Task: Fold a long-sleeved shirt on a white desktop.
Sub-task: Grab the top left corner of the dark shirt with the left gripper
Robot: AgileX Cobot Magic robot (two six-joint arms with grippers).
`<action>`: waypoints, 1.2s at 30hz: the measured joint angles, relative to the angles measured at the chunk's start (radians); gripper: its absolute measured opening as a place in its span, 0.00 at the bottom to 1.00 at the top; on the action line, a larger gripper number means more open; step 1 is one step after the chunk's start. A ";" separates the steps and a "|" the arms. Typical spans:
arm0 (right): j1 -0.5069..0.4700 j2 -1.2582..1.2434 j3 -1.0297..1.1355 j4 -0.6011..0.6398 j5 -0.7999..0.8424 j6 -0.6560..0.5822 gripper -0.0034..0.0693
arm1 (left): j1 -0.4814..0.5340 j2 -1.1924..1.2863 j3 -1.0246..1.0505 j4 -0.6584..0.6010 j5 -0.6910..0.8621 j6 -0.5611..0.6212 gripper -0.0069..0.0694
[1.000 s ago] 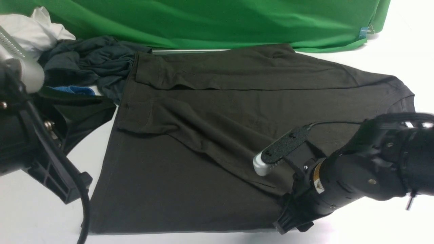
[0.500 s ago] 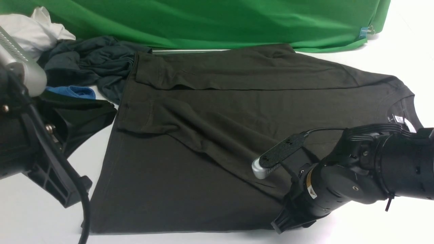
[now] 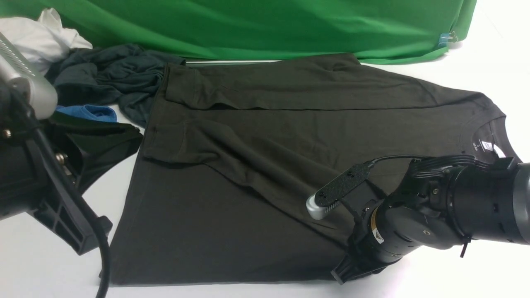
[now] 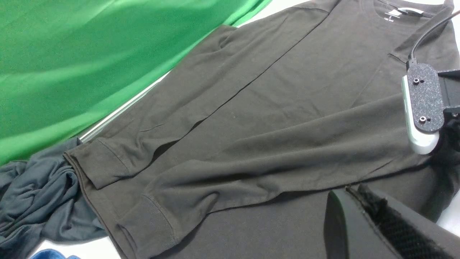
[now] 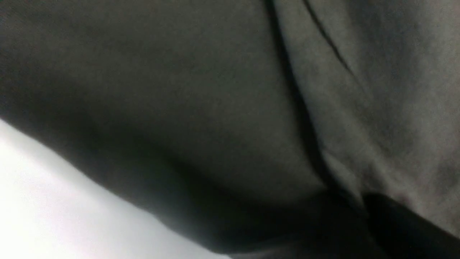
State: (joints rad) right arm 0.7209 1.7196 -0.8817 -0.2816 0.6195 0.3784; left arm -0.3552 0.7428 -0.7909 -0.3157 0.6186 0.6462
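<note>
While the brownish-black shirt [image 3: 256, 165] lies flat, left tool [image 4: 350, 192] is clenched; right tool [image 3: 341, 271] unclear.

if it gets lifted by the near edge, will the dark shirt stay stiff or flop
Probably floppy: the long-sleeved shirt lies in soft creases, its folded sleeve rumpled, so it should drape from any lifted point. Likely light: its layers lie thin and flat. On the smooth white desktop it may bunch or slide if pushed.
</note>
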 joint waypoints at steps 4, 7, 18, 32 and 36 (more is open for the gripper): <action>0.002 -0.033 0.000 0.012 0.045 0.000 0.10 | 0.000 0.000 0.000 0.000 0.000 0.000 0.11; 0.018 -0.094 0.000 0.015 0.105 -0.001 0.10 | 0.000 0.000 0.000 0.000 0.000 0.000 0.11; 0.040 -0.139 0.000 0.142 0.220 -0.107 0.10 | 0.000 0.000 0.000 0.012 0.002 0.000 0.11; -0.053 -0.148 -0.207 0.045 0.344 -0.184 0.75 | 0.000 0.022 0.000 0.030 0.033 -0.050 0.11; -0.270 -0.082 -0.301 0.139 0.324 -0.394 0.74 | 0.000 0.044 0.000 0.031 0.029 -0.050 0.11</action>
State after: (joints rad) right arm 0.4514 1.6378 -1.1825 -0.1423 0.9431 -0.0153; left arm -0.3552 0.7868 -0.7909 -0.2849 0.6476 0.5961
